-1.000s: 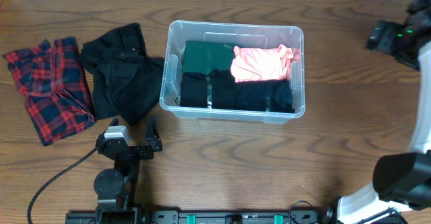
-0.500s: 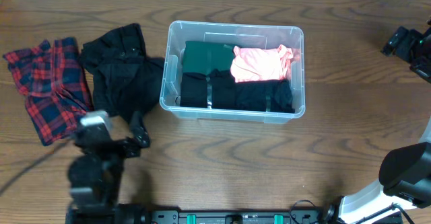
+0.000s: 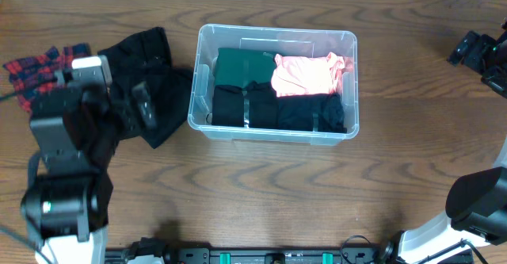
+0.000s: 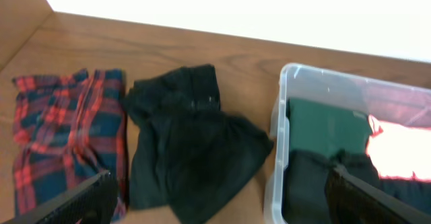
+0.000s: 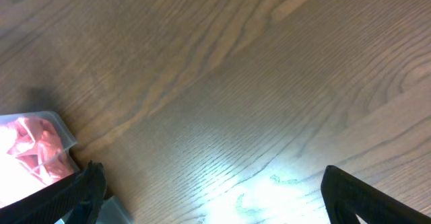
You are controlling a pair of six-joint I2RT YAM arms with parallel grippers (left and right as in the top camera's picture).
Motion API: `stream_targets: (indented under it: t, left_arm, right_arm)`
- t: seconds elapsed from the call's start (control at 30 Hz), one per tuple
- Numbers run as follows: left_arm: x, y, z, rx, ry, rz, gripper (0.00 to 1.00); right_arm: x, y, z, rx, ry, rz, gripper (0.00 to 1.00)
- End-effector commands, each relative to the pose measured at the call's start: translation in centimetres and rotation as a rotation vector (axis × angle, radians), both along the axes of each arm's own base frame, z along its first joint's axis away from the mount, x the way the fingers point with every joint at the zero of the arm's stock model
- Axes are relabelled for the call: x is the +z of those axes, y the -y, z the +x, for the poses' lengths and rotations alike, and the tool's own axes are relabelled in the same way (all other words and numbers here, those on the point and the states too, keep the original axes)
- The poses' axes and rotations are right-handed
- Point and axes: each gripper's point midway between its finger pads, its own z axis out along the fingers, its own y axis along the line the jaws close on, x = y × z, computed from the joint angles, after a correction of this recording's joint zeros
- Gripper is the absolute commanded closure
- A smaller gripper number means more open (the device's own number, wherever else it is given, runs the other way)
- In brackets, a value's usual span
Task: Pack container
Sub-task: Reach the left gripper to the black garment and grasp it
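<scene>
Where the wooden table [image 3: 412, 153] lies bare, right of and in front of the container [image 3: 273, 31], open room runs out to the right and near edges; the clear bin stands mid-table toward the far edge, with folded green [image 3: 242, 64], pink [image 3: 309, 74] and black pieces [image 3: 277, 112] below its rim. A crumpled black garment [image 3: 154, 78] touches its left wall, and a red plaid garment [image 3: 32, 70] lies near the left edge. The left gripper [image 4: 225, 200] hangs over the black garment, jaws spread wide and empty; the right gripper [image 5: 215, 197], likewise released, hovers over bare wood well right of the bin.
</scene>
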Motion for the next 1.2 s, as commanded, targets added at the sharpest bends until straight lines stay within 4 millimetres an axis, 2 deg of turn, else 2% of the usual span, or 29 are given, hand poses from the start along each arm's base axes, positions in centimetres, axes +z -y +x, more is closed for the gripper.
stream_targets:
  t: [0.0, 0.13, 0.23, 0.4, 0.53, 0.7, 0.83, 1.17]
  left_arm:
    - [-1.1, -0.9, 2.4, 0.015, -0.036, 0.029, 0.02]
    - [-6.2, -2.7, 5.5, 0.064, -0.189, 0.054, 0.02]
    - [-10.0, -4.2, 6.8, 0.165, -0.290, -0.006, 0.02]
    - [-15.1, -5.6, 7.3, 0.356, -0.418, -0.182, 0.02]
    - [-18.6, -5.8, 6.9, 0.441, -0.521, -0.298, 0.02]
    - [-21.1, -4.9, 6.3, 0.413, -0.622, -0.403, 0.02]
    - [-22.2, -4.9, 5.9, 0.417, -0.669, -0.446, 0.02]
    - [-23.0, -6.8, 5.0, 0.390, -0.694, -0.386, 0.02]
  right_arm:
    - [-0.3, 0.0, 0.0, -0.014, -0.005, 0.007, 0.01]
    - [-0.3, 0.0, 0.0, -0.014, -0.005, 0.007, 0.01]
    - [-0.3, 0.0, -0.1, -0.014, -0.005, 0.007, 0.01]
    - [-0.3, 0.0, 0.0, -0.014, -0.005, 0.007, 0.01]
    - [-0.3, 0.0, 0.0, -0.014, -0.005, 0.007, 0.01]
    - [-0.3, 0.0, 0.0, -0.014, -0.005, 0.007, 0.01]
    - [-0.3, 0.0, 0.0, -0.014, -0.005, 0.007, 0.01]
    - [-0.3, 0.1, -0.1, -0.014, -0.005, 0.007, 0.01]
